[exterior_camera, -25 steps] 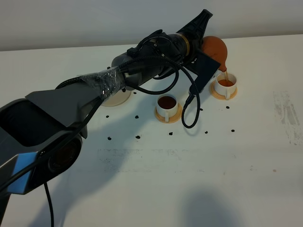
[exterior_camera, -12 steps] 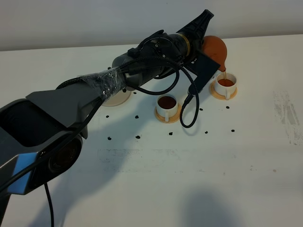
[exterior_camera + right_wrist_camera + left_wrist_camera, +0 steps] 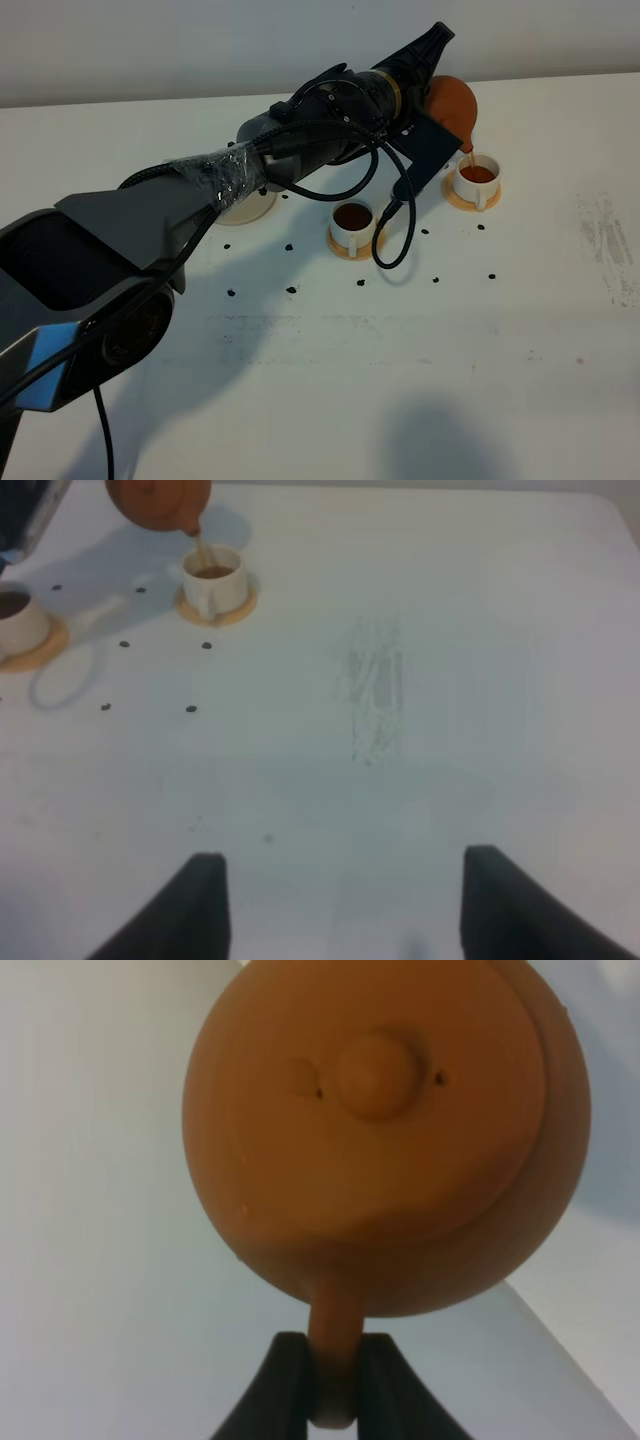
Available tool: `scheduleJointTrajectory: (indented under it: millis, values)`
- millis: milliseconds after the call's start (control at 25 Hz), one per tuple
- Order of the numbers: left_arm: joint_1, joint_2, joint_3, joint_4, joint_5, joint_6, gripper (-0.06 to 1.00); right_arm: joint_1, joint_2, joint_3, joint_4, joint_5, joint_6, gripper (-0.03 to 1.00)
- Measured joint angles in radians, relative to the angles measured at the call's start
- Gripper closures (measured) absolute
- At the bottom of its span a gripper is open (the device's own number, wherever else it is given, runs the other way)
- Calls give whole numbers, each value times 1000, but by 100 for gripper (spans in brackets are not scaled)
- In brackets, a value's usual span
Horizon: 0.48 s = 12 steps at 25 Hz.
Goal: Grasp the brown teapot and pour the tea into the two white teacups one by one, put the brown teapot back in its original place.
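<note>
- White table [image 3: 330, 400]: barely anything's changed, cable loop [image 3: 388, 238] is swung a bit leftward.
- Brown teapot [image 3: 455, 105] is held tipped over the teacup [image 3: 478, 182], handle clamped by left fingers [image 3: 285, 1380]; right fingers [image 3: 205, 905] spread apart.

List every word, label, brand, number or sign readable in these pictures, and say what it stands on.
None. The brown teapot, the nearer white teacup, the farther white teacup, their coasters, the saucer, the left arm and the table carry no readable text; the table's dark specks are not print.
</note>
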Motion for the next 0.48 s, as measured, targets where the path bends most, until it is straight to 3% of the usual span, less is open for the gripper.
scheduleJointTrajectory:
  millis: [480]
  values:
    - [0, 0, 0, 4, -7, 51, 84, 0, 0, 0, 0, 0, 0, 45]
